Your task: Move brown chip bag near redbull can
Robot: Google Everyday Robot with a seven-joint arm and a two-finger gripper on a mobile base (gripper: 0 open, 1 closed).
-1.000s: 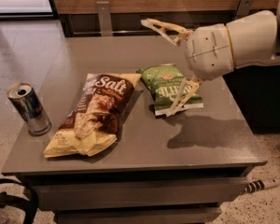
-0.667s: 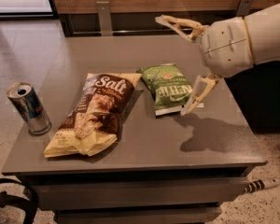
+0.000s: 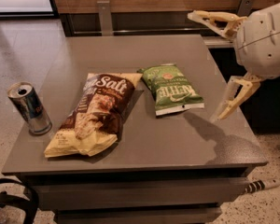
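The brown chip bag, dark brown and pale yellow with white "Salt" lettering, lies flat on the left half of the grey table. The redbull can stands upright at the table's left edge, a short gap to the left of the bag. My gripper hangs above the table's right edge, to the right of both bags. Its two pale fingers are spread wide apart and hold nothing. It is far from the brown bag.
A smaller green "Kettle" bag lies between the brown bag and my gripper. A wooden wall with metal posts runs behind the table. A black strap and a cable lie on the floor.
My gripper and arm have moved right, away from the green bag and out over the table's right edge. The bags and the can have not moved.
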